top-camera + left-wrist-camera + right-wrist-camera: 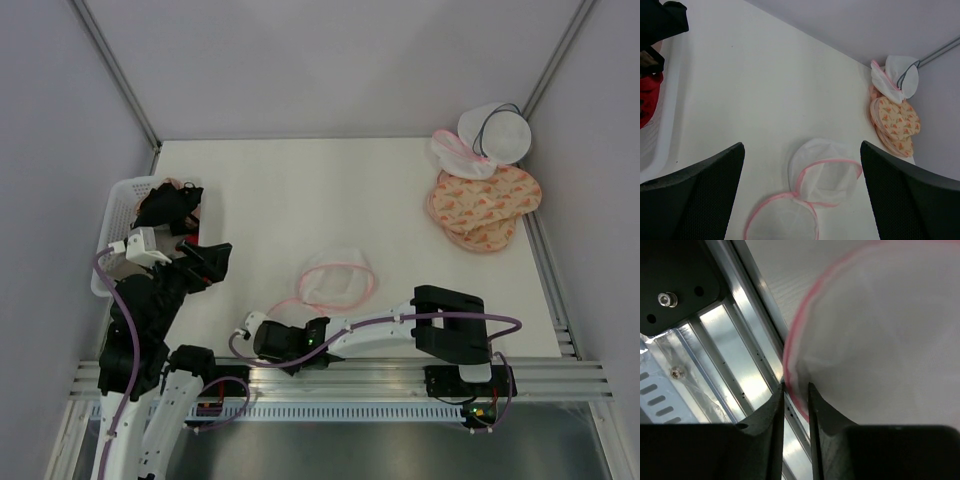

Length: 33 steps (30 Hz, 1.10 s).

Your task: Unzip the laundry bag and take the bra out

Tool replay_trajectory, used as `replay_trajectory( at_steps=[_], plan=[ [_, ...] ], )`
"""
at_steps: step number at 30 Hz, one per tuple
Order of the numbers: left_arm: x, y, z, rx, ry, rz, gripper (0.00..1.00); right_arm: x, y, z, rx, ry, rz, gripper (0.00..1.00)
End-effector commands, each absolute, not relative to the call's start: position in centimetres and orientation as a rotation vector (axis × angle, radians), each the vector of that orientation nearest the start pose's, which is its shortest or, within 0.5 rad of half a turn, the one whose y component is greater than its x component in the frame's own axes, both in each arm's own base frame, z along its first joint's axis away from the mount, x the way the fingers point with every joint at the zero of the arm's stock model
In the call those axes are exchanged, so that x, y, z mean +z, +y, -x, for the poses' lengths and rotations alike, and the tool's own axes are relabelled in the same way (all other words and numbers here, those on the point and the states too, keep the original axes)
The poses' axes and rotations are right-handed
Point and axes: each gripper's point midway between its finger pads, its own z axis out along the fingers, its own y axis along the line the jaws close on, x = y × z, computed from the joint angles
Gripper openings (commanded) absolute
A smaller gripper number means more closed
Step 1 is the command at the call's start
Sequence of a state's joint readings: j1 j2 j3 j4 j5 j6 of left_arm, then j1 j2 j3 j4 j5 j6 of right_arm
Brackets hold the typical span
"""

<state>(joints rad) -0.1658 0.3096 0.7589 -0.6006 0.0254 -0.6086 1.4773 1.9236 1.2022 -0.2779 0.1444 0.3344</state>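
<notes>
The laundry bag (340, 275) lies unzipped on the table, its two white mesh halves with pink trim spread apart. Its near half reaches the table's front edge. My right gripper (252, 324) is low at that edge. In the right wrist view its jaws (796, 386) stand narrowly open around the pink rim of the laundry bag (880, 330), with a gap still showing. The black bra (165, 208) lies in the white basket (112, 215) at the left. My left gripper (208, 264) hangs wide open and empty beside the basket, looking down on the laundry bag (827, 170).
Peach patterned bags (483, 205) and a white round bag with dark trim (497, 130) are piled at the back right corner. A red garment (647, 100) lies in the basket under the bra (665, 20). An aluminium rail (740, 365) runs along the table's front edge.
</notes>
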Motion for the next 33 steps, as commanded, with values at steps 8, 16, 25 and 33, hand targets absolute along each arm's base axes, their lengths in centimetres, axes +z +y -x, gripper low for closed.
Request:
replay_trajectory(
  at_steps=[8, 16, 25, 33],
  plan=[
    [30.6, -5.7, -18.6, -0.575, 1.668, 0.346, 1.00, 7.6, 44.1, -4.9, 0.637, 2.158, 1.322, 0.01],
    [30.5, -6.2, -18.7, -0.599, 1.687, 0.327, 1.00, 18.8, 42.8, -7.3, 1.053, 2.021, 1.000, 0.00],
    [29.7, -6.1, -19.1, -0.597, 1.705, 0.357, 1.00, 14.9, 42.1, -8.6, 0.890, 2.111, 1.061, 0.32],
    [29.5, -5.9, -19.1, -0.585, 1.705, 0.366, 1.00, 7.8, 43.8, -5.1, 0.737, 2.181, 1.274, 0.37]
  ],
)
